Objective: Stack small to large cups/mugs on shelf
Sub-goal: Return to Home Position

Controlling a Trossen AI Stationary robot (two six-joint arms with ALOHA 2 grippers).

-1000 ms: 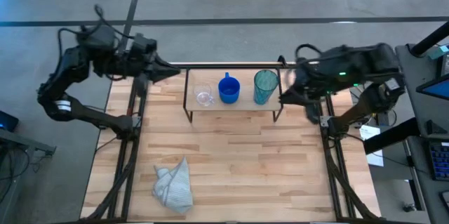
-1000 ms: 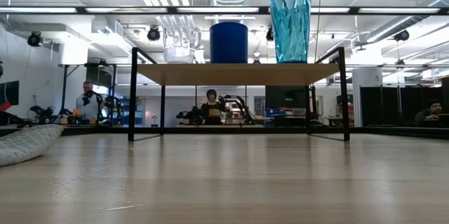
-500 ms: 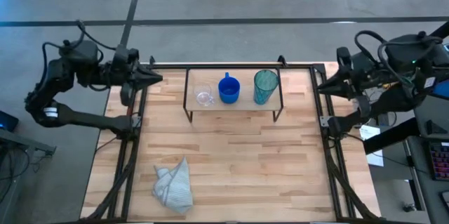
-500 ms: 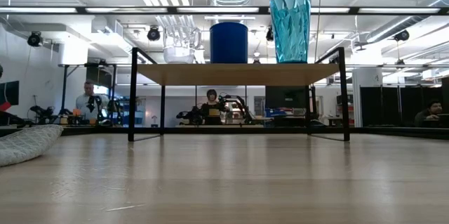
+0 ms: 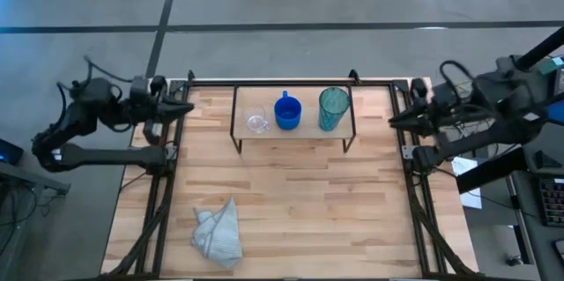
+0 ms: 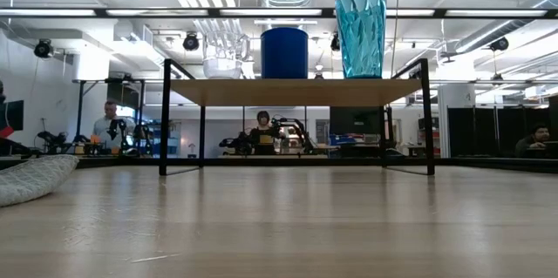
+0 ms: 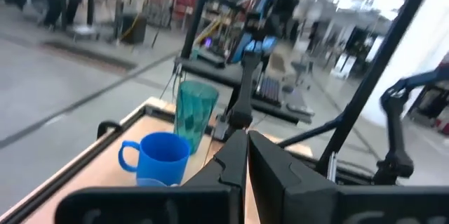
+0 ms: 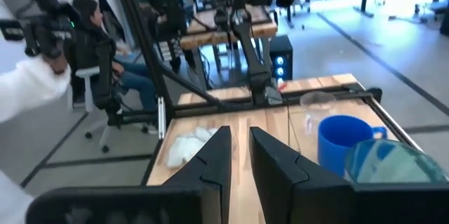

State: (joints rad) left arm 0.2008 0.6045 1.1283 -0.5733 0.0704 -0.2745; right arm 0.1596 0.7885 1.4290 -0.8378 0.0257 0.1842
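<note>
Left gripper: the left gripper (image 5: pixel 183 107) sits out at the table's left edge, pointing in towards the shelf, its fingers pressed together on nothing.
Right gripper: the right gripper (image 5: pixel 394 121) hangs at the table's right edge, well clear of the rack, its fingers a narrow slit apart and empty.
What just changed: a second ago both tips were close in at the two ends of the shelf, the right one just beside the tumbler. Now each arm has drawn back outward to its own side.
Shelf: the shelf (image 5: pixel 308 131) stands at the far middle of the table (image 5: pixel 291 193), with nothing touching it.
Cups: three stand on it in one row: the clear glass cup (image 5: pixel 256 121) on the left, the blue mug (image 5: pixel 286 113) in the middle, the teal tumbler (image 5: pixel 333 107) on the right. All are upright and none has shifted while the arms pulled away.
Cloth: the cloth (image 5: pixel 218 232) lies crumpled near the front left, untouched.
Meaning for the task: the small-to-large row looks finished to me; only the arms' retreat to rest seems left.
</note>
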